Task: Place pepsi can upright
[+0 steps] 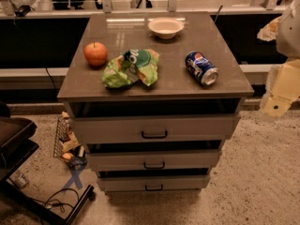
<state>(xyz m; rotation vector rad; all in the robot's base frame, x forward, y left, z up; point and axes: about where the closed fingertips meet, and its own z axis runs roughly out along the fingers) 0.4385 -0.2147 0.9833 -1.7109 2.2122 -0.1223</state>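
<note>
The pepsi can (201, 68) lies on its side on the right part of the brown cabinet top (168, 86), its silver end facing the front right. It is dark blue with a red-white-blue logo. My arm (282, 74) shows as pale cream parts at the right edge of the camera view, beside and clear of the cabinet. The gripper itself is in view.
A green chip bag (131, 68) lies crumpled at the middle of the top, a red apple (95, 53) to its left, a white bowl (165, 27) at the back. Three drawers (154, 135) sit below. A wire basket (65, 139) stands on the floor at left.
</note>
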